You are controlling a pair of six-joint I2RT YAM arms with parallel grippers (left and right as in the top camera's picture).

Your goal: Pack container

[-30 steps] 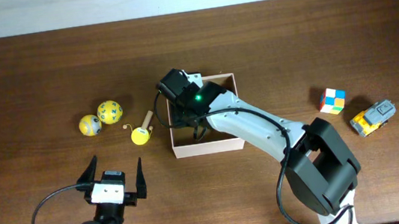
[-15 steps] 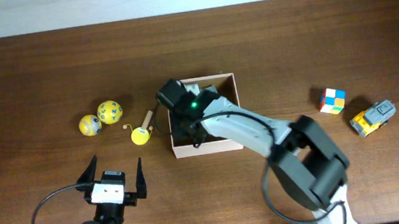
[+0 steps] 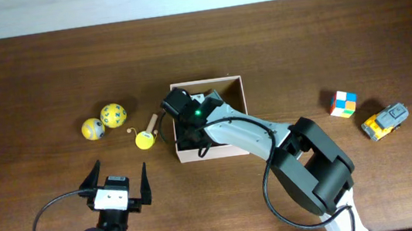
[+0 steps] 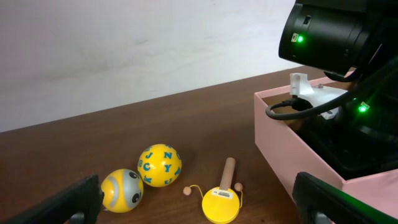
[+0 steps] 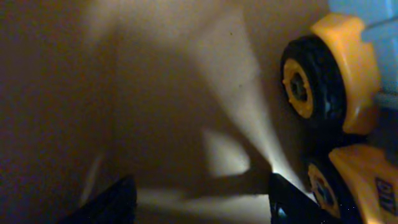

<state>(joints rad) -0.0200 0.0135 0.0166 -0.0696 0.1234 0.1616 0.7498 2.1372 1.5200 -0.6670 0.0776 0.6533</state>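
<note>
The right gripper (image 5: 198,200) sits inside the container (image 3: 218,152), near its left wall, jaws spread and empty, a yellow toy truck (image 5: 333,87) beside them.

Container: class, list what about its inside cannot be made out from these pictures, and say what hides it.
Overhead: most of the container floor is covered by the right arm.
Left wrist: its near wall and the arm block the inside.
Right wrist: the yellow toy vehicle is cut off by the right edge; only wheels and parts of the body show.
</note>
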